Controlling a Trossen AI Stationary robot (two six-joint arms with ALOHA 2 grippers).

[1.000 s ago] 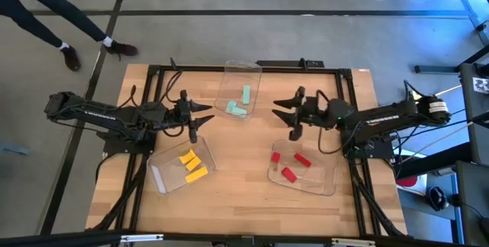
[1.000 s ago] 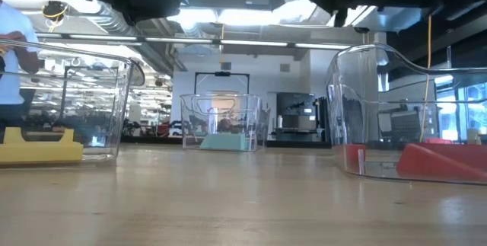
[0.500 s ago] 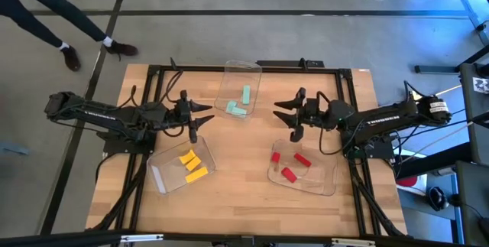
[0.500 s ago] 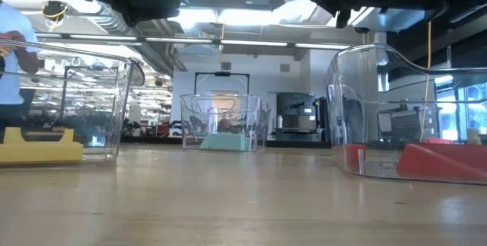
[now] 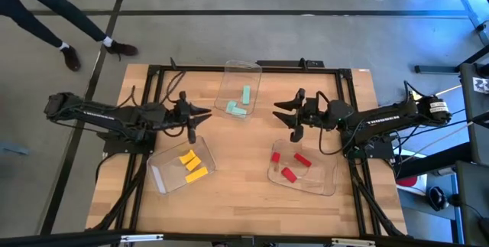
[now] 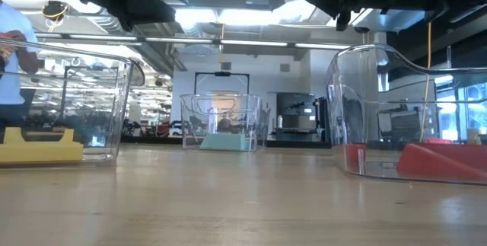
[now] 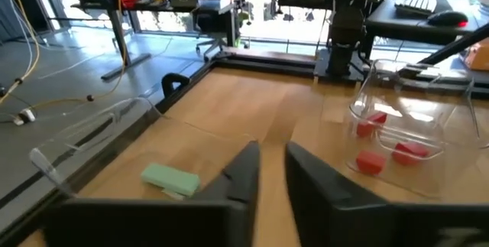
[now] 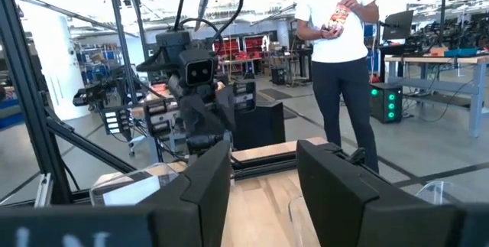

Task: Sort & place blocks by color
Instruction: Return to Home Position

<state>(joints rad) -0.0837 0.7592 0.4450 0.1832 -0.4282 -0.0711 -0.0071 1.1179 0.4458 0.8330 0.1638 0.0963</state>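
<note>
1. Left hand hovered over the desk, fingers narrowly apart, holding nothing.
2. Right hand hovered mid-desk, half open, empty.
3. Blocks sat sorted in trays: yellow, green, red.

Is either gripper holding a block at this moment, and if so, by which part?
Nothing is held. The left gripper and right gripper both hang over bare table with nothing between their fingers; all blocks lie in the trays.
</note>
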